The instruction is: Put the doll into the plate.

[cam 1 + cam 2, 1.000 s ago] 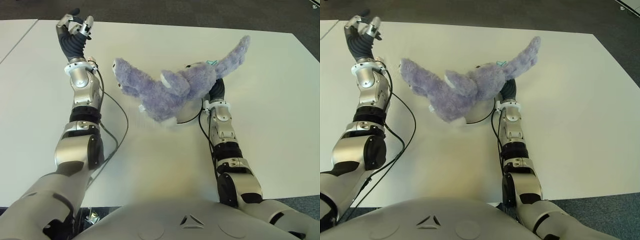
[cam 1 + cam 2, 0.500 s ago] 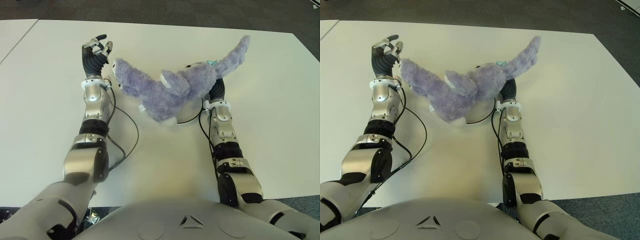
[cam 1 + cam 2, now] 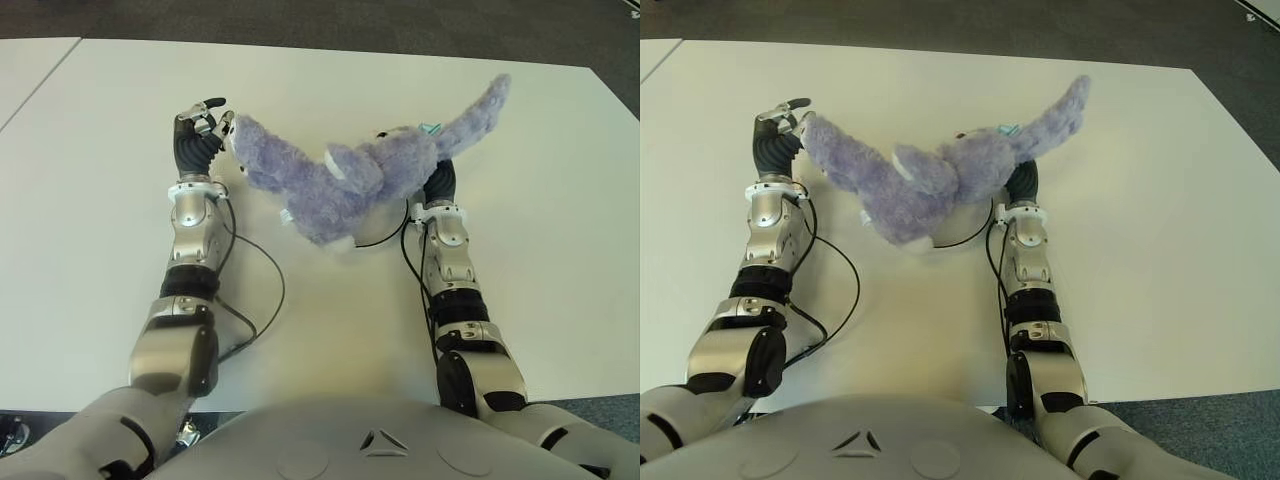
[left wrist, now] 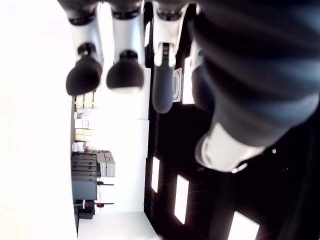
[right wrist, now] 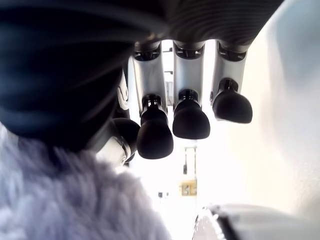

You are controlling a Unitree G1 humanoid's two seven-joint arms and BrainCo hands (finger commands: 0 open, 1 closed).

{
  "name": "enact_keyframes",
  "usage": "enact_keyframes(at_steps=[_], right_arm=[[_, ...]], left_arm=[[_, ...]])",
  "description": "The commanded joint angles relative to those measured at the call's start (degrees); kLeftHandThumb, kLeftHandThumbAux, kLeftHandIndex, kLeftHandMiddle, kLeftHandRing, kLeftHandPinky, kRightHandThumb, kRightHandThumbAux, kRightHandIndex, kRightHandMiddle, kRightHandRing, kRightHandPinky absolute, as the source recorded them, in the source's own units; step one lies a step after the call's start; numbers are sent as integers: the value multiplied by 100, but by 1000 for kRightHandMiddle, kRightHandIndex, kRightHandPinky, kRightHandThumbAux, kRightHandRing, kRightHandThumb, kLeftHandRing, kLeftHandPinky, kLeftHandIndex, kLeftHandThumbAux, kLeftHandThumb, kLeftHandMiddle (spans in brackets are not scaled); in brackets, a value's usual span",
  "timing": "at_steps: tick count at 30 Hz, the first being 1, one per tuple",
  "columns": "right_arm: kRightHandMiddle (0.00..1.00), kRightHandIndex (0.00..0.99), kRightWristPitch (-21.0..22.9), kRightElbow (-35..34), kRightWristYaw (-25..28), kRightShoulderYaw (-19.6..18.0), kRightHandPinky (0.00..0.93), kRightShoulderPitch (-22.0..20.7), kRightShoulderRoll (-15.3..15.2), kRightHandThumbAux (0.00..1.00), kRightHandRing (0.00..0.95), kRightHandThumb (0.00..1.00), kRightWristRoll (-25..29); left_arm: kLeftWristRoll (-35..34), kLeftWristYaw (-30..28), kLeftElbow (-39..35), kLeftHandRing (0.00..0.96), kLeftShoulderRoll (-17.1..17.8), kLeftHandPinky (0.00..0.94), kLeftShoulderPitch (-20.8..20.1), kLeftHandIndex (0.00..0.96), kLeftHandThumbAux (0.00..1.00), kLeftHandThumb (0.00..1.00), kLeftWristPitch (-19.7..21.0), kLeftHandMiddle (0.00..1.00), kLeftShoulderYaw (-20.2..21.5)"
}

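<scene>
Purple plush doll (image 3: 345, 180) sprawled across the middle of the white table (image 3: 560, 250), its body covering most of the plate (image 3: 345, 243), of which I see only a pale sliver of rim under the near edge of the fur. One long limb of the doll points up and away toward the far right; the other end reaches toward the left hand (image 3: 200, 135).

From my remote station I read the left hand as raised beside that left end of the doll, fingertips just at the fur; in its wrist view the fingers (image 4: 125, 75) hang nearly closed and hold nothing (no fur shows between them).

My right hand (image 5: 175, 120) sits under the doll's right side, hidden in the eye views, with only the right forearm (image 3: 445, 250) emerging toward me. Its wrist view shows fur close against the palm side while the fingers (image 5: 190, 117) extend with only a slight curl and do not close on anything, so I call this hand unclenched, supporting rather than gripping
</scene>
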Motion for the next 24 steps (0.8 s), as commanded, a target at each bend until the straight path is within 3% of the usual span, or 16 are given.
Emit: enact_keyframes(at_steps=[1, 9, 15, 24], right_arm=[[793, 441, 381, 170, -25, -38, 810, 571, 68, 719, 792, 706, 49], [794, 441, 504, -140, -85, -48, 807, 692, 111, 718, 793, 707, 43], [793, 441, 663, -567, -122, -40, 802, 906, 122, 718, 792, 707, 27], [793, 441, 843, -941, -86, -34, 808, 1119, 146, 718, 793, 707, 48]], left_arm=[[74, -134, -395, 846, -207, 786, 383, 792, 810, 302, 294, 855, -229], [117, -164, -608, 863, -316, 841, 491, 811, 809, 315, 627, 874, -366], [18, -193, -204, 872, -356, 838, 500, 815, 808, 336, 446, 878, -235], [-121, -120, -159, 874, -591, 848, 683, 815, 812, 334, 208, 879, -73]])
